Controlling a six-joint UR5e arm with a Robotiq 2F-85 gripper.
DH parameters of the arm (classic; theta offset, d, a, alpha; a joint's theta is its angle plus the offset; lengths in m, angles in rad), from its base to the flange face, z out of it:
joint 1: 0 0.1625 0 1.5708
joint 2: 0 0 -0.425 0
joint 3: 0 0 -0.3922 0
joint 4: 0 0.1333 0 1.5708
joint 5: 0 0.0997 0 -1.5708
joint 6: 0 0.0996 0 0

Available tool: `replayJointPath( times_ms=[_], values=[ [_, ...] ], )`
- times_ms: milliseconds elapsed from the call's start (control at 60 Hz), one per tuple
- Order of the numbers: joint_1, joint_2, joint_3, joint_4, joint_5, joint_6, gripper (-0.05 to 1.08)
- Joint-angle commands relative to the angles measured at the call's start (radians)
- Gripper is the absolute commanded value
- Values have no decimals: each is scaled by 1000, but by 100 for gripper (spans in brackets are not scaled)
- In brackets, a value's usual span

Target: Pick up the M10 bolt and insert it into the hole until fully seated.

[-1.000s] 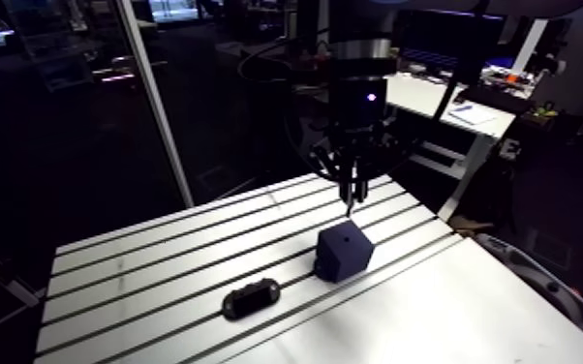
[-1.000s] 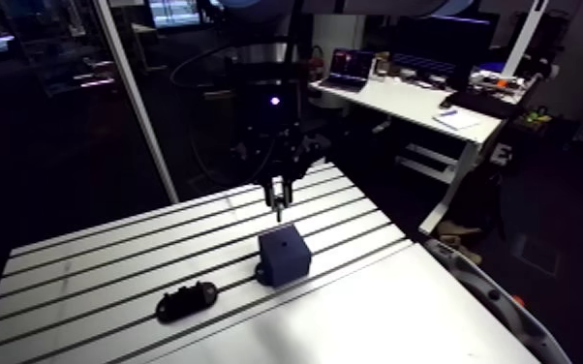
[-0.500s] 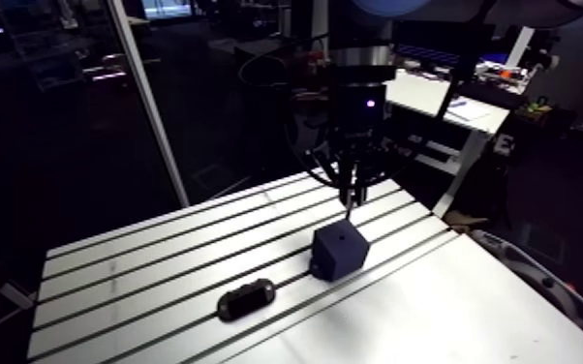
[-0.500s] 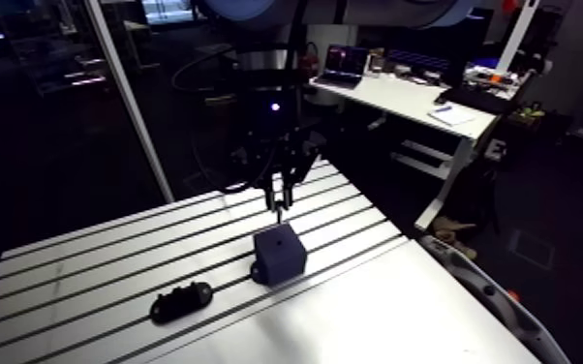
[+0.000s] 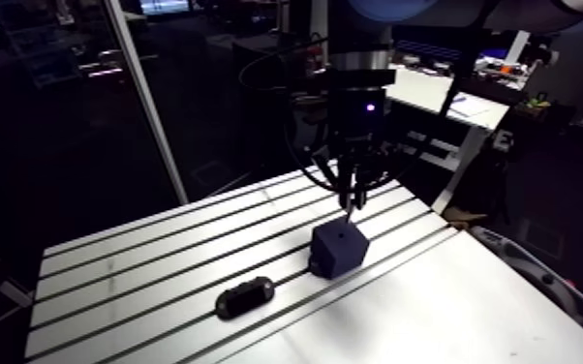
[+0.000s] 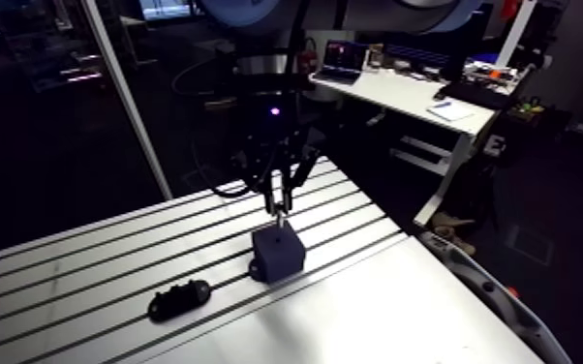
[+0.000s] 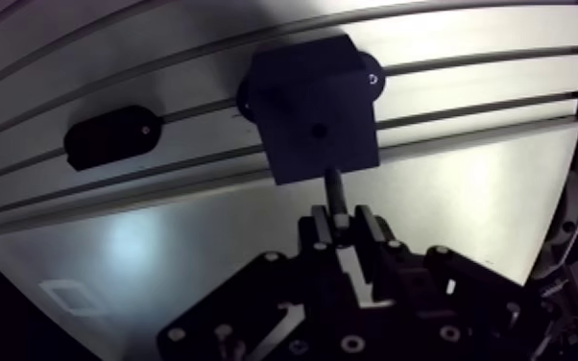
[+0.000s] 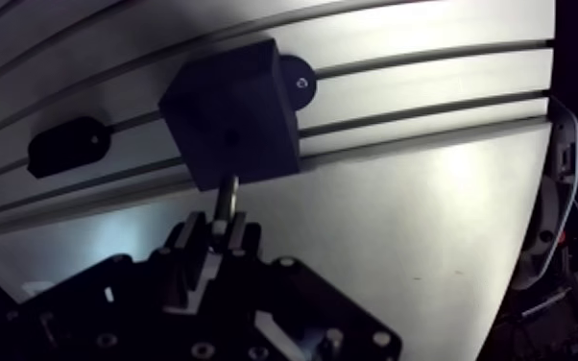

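Note:
A dark blue block [image 5: 340,247] stands on the slotted table [image 5: 160,261], with a small round hole [image 7: 320,128] in its upper face. My gripper [image 7: 346,223] hangs just above that block and is shut on the M10 bolt [image 7: 334,188]. The bolt's shank points down from between the fingers, its tip close over the block's top and a little short of the hole. In the arm view the bolt [image 6: 280,215] ends just above the block [image 6: 276,254].
A flat black oval piece [image 5: 245,296] lies in a table slot beside the block, also seen in the wrist view as the black oval piece [image 7: 110,137]. Rounded dark tabs stick out at the block's left and right sides. The table's edge [image 7: 552,221] lies off to one side.
The gripper with the bolt has come down a little toward the block's top. The camera has shifted slightly with the arm; block and oval piece stay put.

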Motion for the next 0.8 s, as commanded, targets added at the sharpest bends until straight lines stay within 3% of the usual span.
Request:
replayJointPath(
  times_ms=[17,800],
  values=[
    [1,15,0,-1,0,2,108],
    [5,49,-9,-2,0,13,108]
  ],
)
